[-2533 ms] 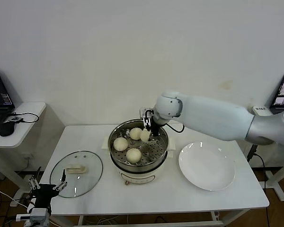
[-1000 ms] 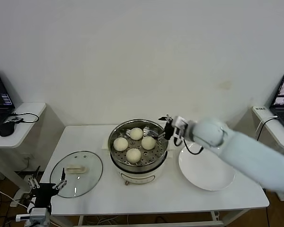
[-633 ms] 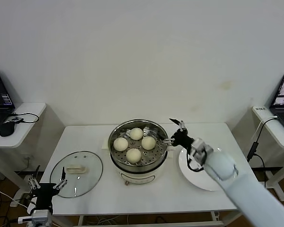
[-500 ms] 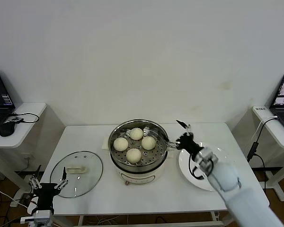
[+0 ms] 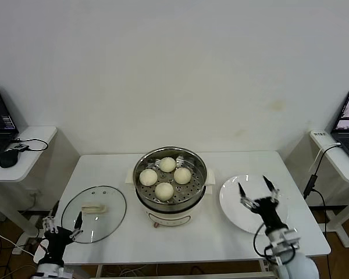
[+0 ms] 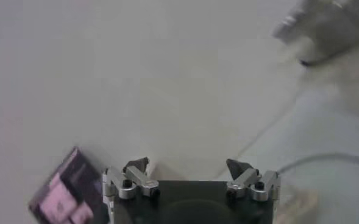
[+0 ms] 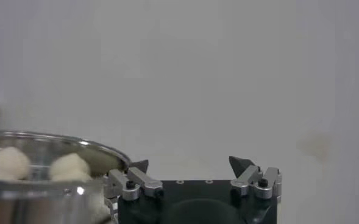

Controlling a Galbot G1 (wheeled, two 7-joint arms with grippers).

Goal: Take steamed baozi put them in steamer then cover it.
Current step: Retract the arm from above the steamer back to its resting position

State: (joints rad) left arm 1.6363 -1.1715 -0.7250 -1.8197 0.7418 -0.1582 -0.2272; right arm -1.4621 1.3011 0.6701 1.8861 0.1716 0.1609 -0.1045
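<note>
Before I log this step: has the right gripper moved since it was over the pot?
Yes. The right gripper, open and empty, has pulled back from the steamer toward the robot, now over the white plate.

**Table layout**

Steamer point(image 5: 170, 181) centred on table point(image 5: 134, 241); four baozi point(image 5: 165, 178) inside on tray. Cover point(image 5: 93, 213) lying flat left of steamer, plate point(image 5: 244, 218) right of it. Left gripper point(image 5: 61, 222) at cover's near edge, right gripper point(image 5: 258, 187) over plate.

Plain white wall point(image 5: 174, 64), white table point(image 5: 104, 168)
</note>
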